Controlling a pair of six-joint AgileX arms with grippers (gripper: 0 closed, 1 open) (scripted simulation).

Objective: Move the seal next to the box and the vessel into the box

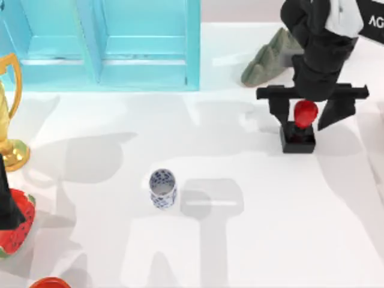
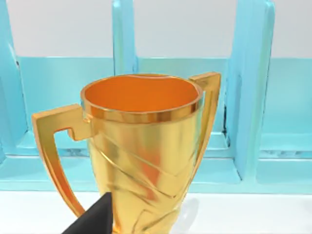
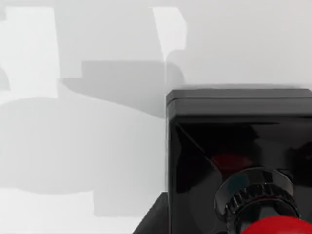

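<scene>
The seal [image 1: 299, 131], a black square block with a glossy red knob, stands upright on the white table at the right. My right gripper [image 1: 307, 113] hangs over it, open, one finger on each side of the red knob and apart from it. Close up in the right wrist view are the seal's black base [image 3: 239, 131] and the edge of its knob. The vessel [image 1: 162, 188], a small white cup with a blue pattern, stands upright near the table's middle. The turquoise box [image 1: 144, 60] lies along the back left. My left arm [image 1: 6, 201] is parked at the left edge.
A tall golden trophy [image 1: 9, 120] stands at the left edge, and it rises before the box's dividers [image 2: 124, 44] in the left wrist view. A grey-green rock [image 1: 270, 60] lies behind the seal. A watermelon-patterned object [image 1: 18, 231] and a red item [image 1: 51, 282] sit at the front left.
</scene>
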